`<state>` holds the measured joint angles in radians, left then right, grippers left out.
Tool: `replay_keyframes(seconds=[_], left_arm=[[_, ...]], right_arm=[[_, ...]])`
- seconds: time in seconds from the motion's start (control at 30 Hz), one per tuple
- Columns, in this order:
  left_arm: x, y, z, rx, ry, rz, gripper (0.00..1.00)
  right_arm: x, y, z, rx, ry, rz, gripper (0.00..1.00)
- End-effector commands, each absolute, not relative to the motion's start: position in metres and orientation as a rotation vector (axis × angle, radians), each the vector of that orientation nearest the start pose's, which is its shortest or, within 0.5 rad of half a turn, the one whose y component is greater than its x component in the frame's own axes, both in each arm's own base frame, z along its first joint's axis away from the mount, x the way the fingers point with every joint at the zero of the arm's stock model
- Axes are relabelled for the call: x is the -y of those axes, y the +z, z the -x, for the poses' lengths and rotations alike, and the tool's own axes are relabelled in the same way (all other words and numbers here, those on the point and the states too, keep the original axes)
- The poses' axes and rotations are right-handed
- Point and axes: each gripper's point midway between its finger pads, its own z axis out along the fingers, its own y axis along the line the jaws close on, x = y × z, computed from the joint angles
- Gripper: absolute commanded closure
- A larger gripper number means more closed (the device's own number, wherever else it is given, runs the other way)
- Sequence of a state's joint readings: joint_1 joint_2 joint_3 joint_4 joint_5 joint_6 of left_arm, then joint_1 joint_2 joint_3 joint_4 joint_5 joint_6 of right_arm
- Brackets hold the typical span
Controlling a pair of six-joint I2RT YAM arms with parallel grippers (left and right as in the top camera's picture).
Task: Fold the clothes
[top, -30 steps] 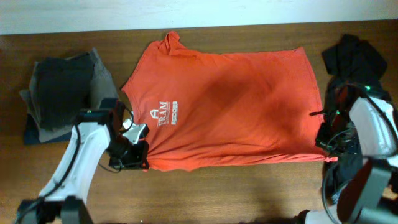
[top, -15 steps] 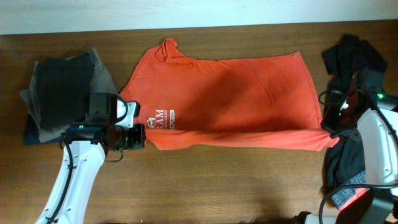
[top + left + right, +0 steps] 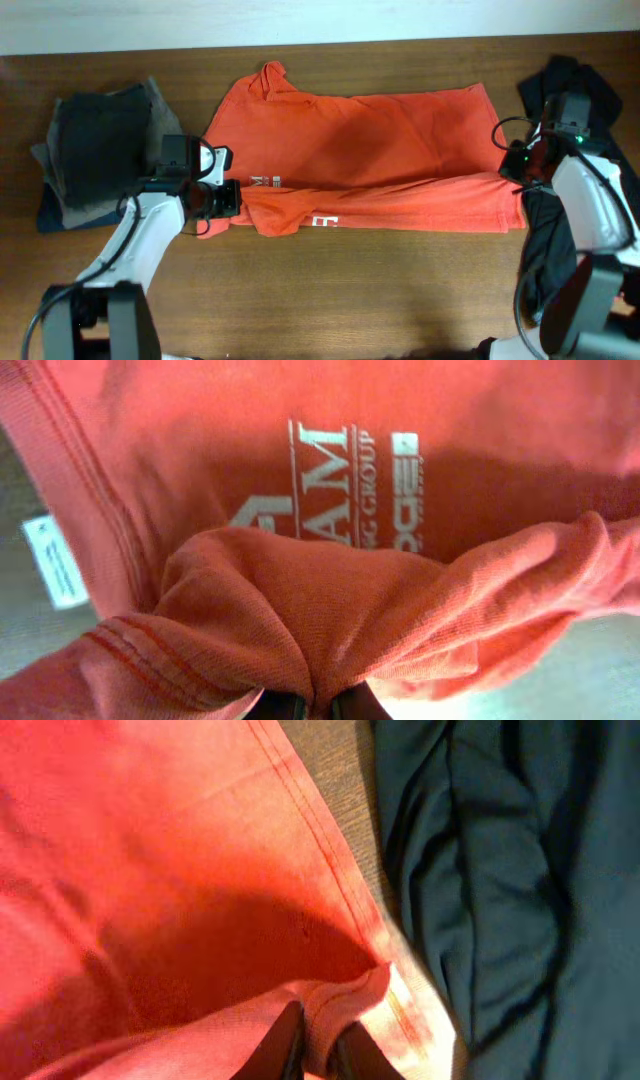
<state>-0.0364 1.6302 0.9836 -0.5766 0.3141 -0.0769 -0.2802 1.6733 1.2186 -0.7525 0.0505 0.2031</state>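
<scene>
The red-orange T-shirt (image 3: 370, 150) lies across the worktop (image 3: 350, 290), its near edge doubled over onto itself. The left hand (image 3: 222, 197) pinches that fold at the lettered end. The right hand (image 3: 512, 172) pinches it at the hem end.

A brown wooden table (image 3: 350, 295) fills nearly the whole overhead view. Its grain runs left to right, with darker streaks in the wood. Bare wood shows in a wide band along the near edge, in a narrower band along the far edge, and in smaller gaps towards both sides. A narrow white strip (image 3: 300, 20) runs along the table's far edge across the top of the view; whether it is a wall or a ledge cannot be told. The right wrist view shows a thin wedge of tabletop at the top, brown and finely textured. The left wrist view shows a pale, blurred patch of it in the lower right corner.
</scene>
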Motion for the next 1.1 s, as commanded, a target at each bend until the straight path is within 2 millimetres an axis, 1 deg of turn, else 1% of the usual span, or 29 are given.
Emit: replay_keyframes(seconds=[0.0,0.1,0.23,0.27,0.37,0.4,0.47,0.5,0.53,0.63,0.77,0.87,0.9,0.97,1.07], left_arm=[[0.064,0.039,-0.353,-2.789,-0.473,0.003,0.94],[0.064,0.034,-0.36,-2.772,-0.471,-0.001,0.94],[0.065,0.035,-0.372,-2.727,-0.467,-0.011,0.9],[0.065,0.036,-0.374,-2.716,-0.466,-0.013,0.86],[0.065,0.04,-0.383,-2.675,-0.463,-0.023,0.84],[0.065,0.041,-0.386,-2.663,-0.461,-0.025,0.81],[0.065,0.043,-0.39,-2.643,-0.46,-0.03,0.72],[0.065,0.044,-0.392,-2.636,-0.46,-0.031,0.59],[0.065,0.044,-0.392,-2.636,-0.46,-0.032,0.52],[0.07,0.043,-0.386,-2.655,-0.504,-0.037,0.46],[0.084,0.044,-0.368,-2.708,-0.637,-0.045,0.41],[0.091,0.043,-0.356,-2.745,-0.707,-0.042,0.41],[0.092,0.042,-0.351,-2.766,-0.723,-0.036,0.41],[0.093,0.04,-0.342,-2.804,-0.735,-0.023,0.4],[0.094,0.036,-0.33,-2.853,-0.74,-0.038,0.41]], right_arm=[[0.113,0.068,-0.369,-2.741,-0.092,-0.663,0.86],[0.114,0.052,-0.371,-2.769,-0.091,-0.668,0.87],[0.111,0.035,-0.374,-2.793,-0.061,-0.67,0.84],[0.11,0.032,-0.376,-2.795,-0.047,-0.668,0.84],[0.108,0.031,-0.383,-2.777,-0.016,-0.659,0.78],[0.107,0.031,-0.385,-2.767,-0.008,-0.656,0.75],[0.106,0.033,-0.389,-2.754,0.01,-0.65,0.67],[0.107,0.034,-0.39,-2.751,0.009,-0.65,0.62],[0.107,0.036,-0.391,-2.748,0.009,-0.648,0.6],[0.108,0.044,-0.392,-2.743,0.007,-0.649,0.53],[0.112,0.073,-0.397,-2.722,-0.018,-0.647,0.44],[0.113,0.09,-0.398,-2.723,-0.021,-0.648,0.43],[0.112,0.096,-0.396,-2.734,-0.021,-0.651,0.42],[0.11,0.1,-0.389,-2.765,-0.02,-0.658,0.41],[0.105,0.095,-0.369,-2.85,-0.014,-0.678,0.37]])
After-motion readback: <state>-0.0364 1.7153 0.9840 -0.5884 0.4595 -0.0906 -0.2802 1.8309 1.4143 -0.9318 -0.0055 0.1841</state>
